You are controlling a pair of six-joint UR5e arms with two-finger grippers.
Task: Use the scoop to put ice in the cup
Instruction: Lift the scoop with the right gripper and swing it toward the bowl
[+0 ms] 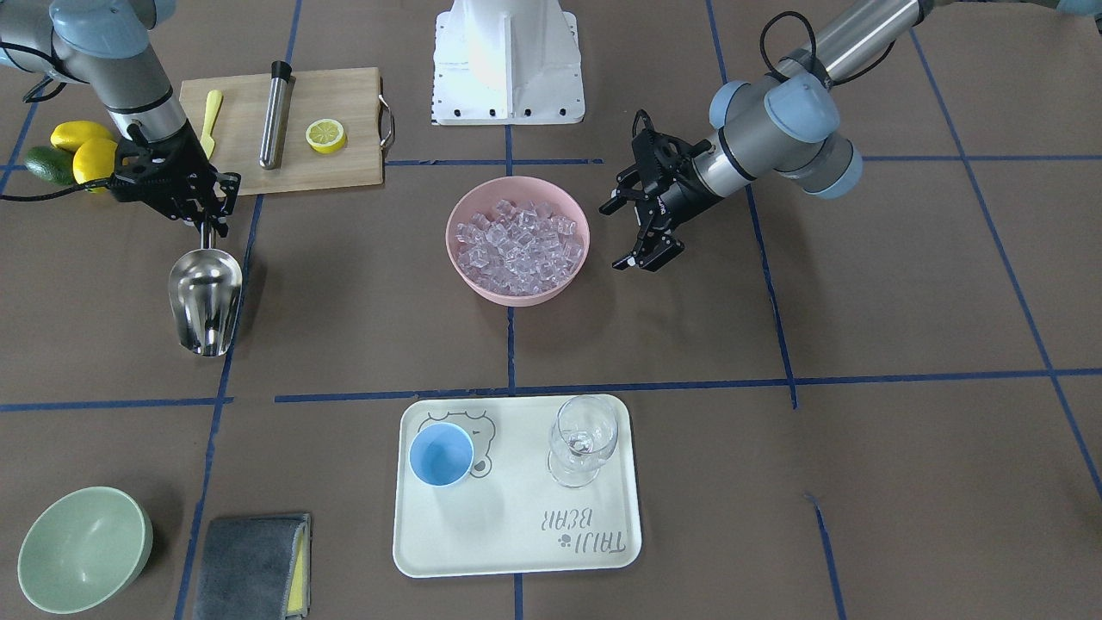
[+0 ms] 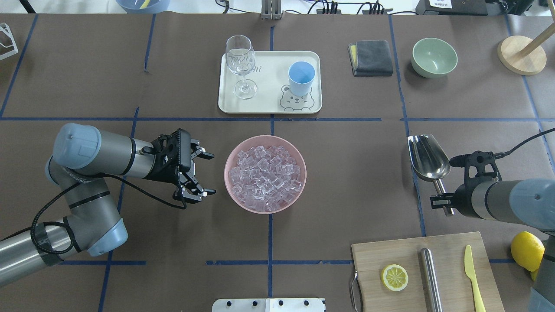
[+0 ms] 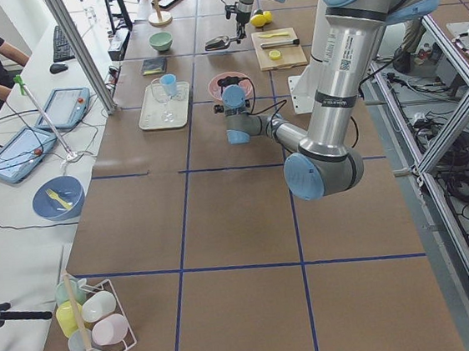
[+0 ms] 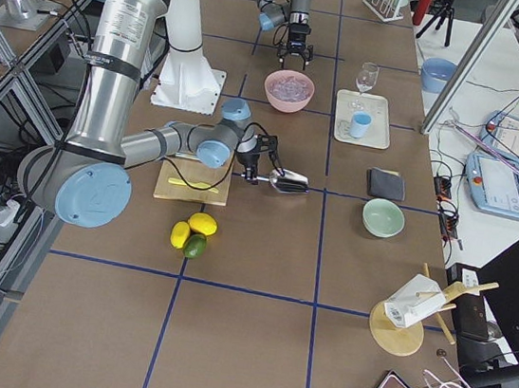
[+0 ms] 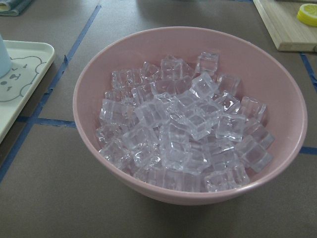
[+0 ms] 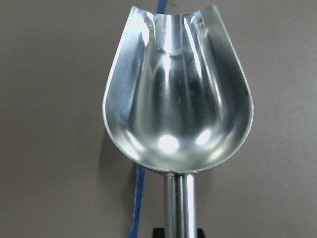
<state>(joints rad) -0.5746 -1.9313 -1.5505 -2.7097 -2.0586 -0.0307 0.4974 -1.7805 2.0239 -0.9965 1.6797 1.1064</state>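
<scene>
Your right claw (image 1: 205, 220) is closed on the thin rod handle of the scoop (image 6: 178, 99), close behind the trough. The scoop is empty and lies low over the surface (image 2: 347, 173), well to the side of the pink bowl (image 5: 124, 54); you cannot tell from these views whether it rests there or hangs just clear. Your left claw (image 2: 211, 173) stands wide and holds nothing, just beside the bowl on its other side. The ice (image 5: 183, 124) is heaped loose in that bowl, none of it in the cup (image 2: 301, 77), which stands upright and empty on the tray (image 2: 269, 104) near the wine glass (image 2: 239, 60). Expect the scoop to be stiff but slick: a polished round rod can twist in the claw once the trough is loaded, so a grip near the trough, as now, looks the safer one. The cubes look hard, light and slippery, likely to skate and tumble rather than stay stacked, so take a modest load. The cup is probably light and easy to tip, and its mouth looks no wider than the trough, so pour slowly off the front lip without touching the rim.
</scene>
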